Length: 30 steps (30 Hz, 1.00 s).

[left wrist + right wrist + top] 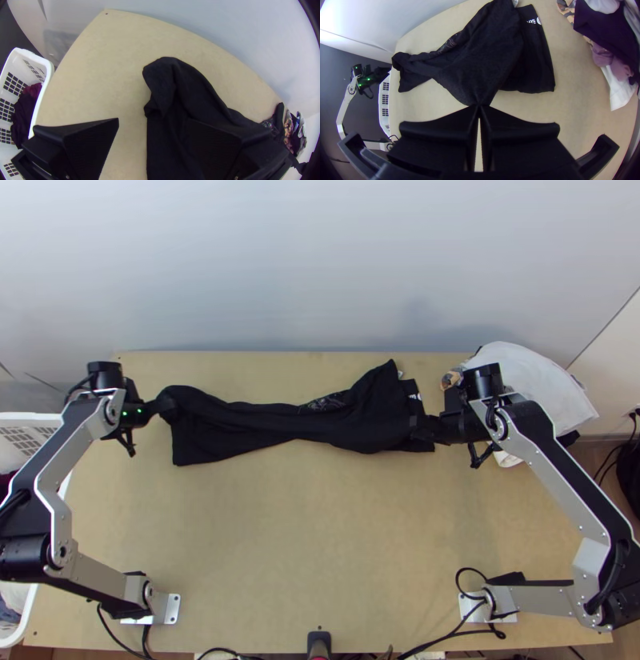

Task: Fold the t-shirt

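Note:
The black t-shirt [264,424] lies lengthwise across the table, bunched and narrow in the middle, with its left end turned over. My left gripper [166,407] is at that end; in the left wrist view, this gripper [152,121] stands open, one finger over the dark cloth [166,80] and the other over bare table. At the shirt's right part is my right gripper [418,426]. The right wrist view has this gripper [479,106] shut on a pinched point of the black cloth [480,66], beside a flat part with a white print.
A white basket [50,71] with dark clothes stands off the table's left edge. A pile of mixed clothes [606,43] lies at the table's right end, with a white cloth [528,380] there. Bare tabletop [304,540] stretches between the arms' bases.

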Available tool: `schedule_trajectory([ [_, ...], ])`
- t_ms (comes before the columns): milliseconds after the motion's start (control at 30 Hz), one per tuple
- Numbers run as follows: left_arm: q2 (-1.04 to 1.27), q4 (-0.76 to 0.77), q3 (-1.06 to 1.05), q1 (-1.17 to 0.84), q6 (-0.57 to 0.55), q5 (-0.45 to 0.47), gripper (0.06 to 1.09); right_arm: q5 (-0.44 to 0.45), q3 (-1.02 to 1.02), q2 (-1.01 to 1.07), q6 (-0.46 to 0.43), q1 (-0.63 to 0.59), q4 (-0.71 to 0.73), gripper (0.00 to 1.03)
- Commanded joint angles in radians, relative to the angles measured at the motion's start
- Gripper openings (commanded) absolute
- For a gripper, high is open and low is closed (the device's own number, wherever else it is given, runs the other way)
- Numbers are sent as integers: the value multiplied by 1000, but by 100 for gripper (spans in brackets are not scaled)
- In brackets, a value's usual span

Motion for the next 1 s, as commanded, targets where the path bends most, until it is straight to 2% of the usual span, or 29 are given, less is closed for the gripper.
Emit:
schedule_trajectory([
  [0,61,-1,3,-19,-18,16,104,0,-5,-7,4,-5,-3,3],
  [300,135,29,26,-40,-40,14,103,0,-13,-9,4,-10,-3,3],
  [367,146,36,26,-40,-46,14,97,0,-16,-9,4,-8,-3,3],
  [567,153,75,13,-36,-58,14,93,0,-25,-9,2,-11,-3,3],
  [667,150,110,9,-30,-66,10,81,0,-34,-10,2,-11,-3,3],
  [833,149,130,10,-23,-70,-1,80,0,-36,-10,2,-10,-3,3],
  [867,150,130,9,-22,-70,-3,78,0,-36,-12,2,-8,-3,3],
  [967,132,200,-23,-20,-72,-18,57,0,-37,-10,2,-10,-3,3],
])
